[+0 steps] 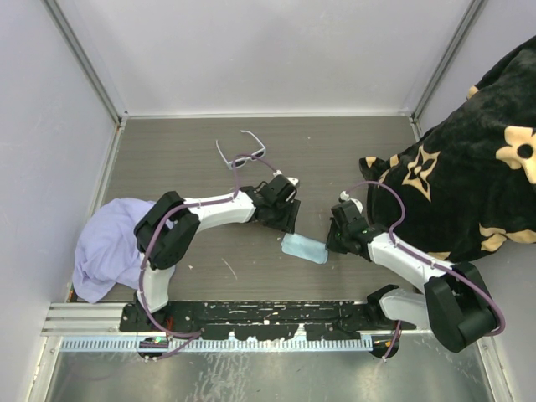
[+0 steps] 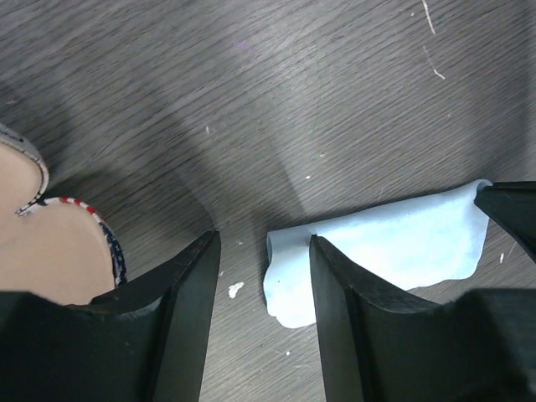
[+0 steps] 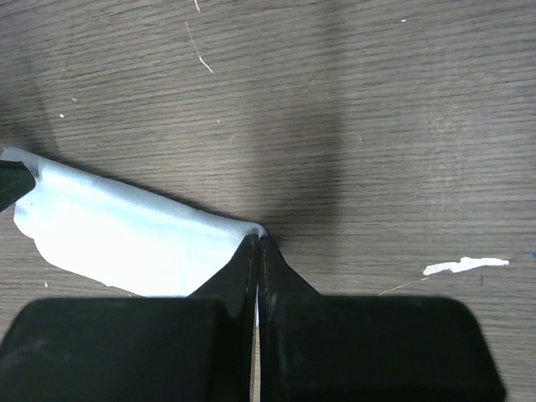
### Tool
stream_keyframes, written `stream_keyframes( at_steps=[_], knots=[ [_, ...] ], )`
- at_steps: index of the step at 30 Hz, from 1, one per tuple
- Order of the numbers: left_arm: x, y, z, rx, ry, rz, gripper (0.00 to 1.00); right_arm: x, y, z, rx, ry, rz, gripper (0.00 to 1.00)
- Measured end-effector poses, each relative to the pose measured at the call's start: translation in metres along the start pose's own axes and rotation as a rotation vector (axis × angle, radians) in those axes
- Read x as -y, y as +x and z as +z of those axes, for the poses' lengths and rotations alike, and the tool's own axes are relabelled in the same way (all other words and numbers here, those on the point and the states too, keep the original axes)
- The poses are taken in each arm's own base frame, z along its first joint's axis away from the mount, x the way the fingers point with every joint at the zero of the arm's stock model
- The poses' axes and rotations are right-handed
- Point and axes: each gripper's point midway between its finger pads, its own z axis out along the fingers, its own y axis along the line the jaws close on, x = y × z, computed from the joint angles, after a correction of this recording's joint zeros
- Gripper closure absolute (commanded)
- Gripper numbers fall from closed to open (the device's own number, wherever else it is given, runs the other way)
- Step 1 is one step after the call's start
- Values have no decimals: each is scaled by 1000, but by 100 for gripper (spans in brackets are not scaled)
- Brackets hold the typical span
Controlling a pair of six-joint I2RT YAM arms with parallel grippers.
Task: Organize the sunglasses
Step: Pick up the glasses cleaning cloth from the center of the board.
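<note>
The sunglasses (image 1: pixel 241 152), white-framed with dark lenses, lie on the table at the back, beyond my left arm and apart from both grippers. They do not show in either wrist view. My left gripper (image 1: pixel 287 229) hangs low over the left end of a light blue cloth (image 1: pixel 303 248). Its jaws (image 2: pixel 264 241) stand apart, with the cloth's (image 2: pixel 394 243) left edge between them and one finger (image 2: pixel 343 318) over the cloth. My right gripper (image 1: pixel 331 244) is shut (image 3: pixel 260 239) on the right corner of the cloth (image 3: pixel 126 243).
A flag-patterned soft case (image 2: pixel 50 243) lies just left of the left gripper. A lavender cloth (image 1: pixel 109 247) is bunched at the table's left edge. A black blanket with pale flowers (image 1: pixel 469 184) covers the right side. White walls close the back and sides.
</note>
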Motion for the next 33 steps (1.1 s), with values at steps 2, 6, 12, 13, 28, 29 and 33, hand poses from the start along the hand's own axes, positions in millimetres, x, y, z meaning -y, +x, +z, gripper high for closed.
stream_keyframes(
  at_steps=[2,6,12,13,28,29,33],
  knots=[
    [2,-1,2,1,8,-3,58,1,0,-1,-1,3,0,100],
    [7,-2,3,-3,30,-17,65,1,1,-1,-3,5,0,100],
    [12,-3,4,-1,52,-22,69,1,1,-1,-4,6,0,100],
    [12,-3,4,0,55,-21,69,1,1,-1,-4,5,0,100],
    [10,3,6,-15,57,-21,70,1,1,-1,-4,5,0,100],
    [10,3,6,-15,58,-21,72,1,1,-1,-4,5,0,100],
    [10,4,6,-16,57,-20,85,1,1,-1,-3,4,0,100]
  ],
)
